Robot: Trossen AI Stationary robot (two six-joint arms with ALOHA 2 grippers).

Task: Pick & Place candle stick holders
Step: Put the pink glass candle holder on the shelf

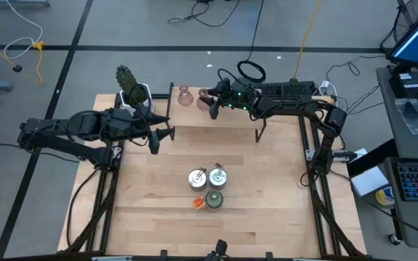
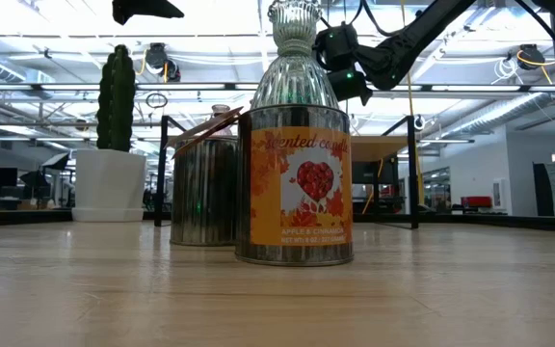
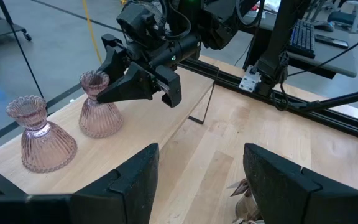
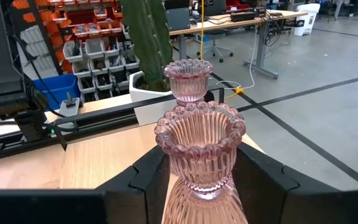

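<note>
Near edge of the table [image 1: 267,217]: a cluster of metal tins and one glass holder sits together. The olive-green holder [image 1: 214,200] and the orange-labelled tin [image 1: 198,203] are at the front, touching or nearly so. Just behind them stand two silvery-grey tins [image 1: 207,177], side by side. In the low view the front tin [image 2: 295,183] carries an orange scented-candle label, with a plain metal tin [image 2: 203,189] behind it.

Mid table, left side: left gripper [image 1: 167,134] hovers, fingers spread apart, nothing between them.

Far edge: right gripper [image 1: 207,100] is at the nearer pink glass holder [image 4: 197,155], its fingers [image 4: 145,180] set on either side of the ribbed neck; contact cannot be told. The second pink glass holder [image 3: 36,134] stands just beside it, free. White pot with cactus [image 1: 133,93] sits at the far left corner.
</note>
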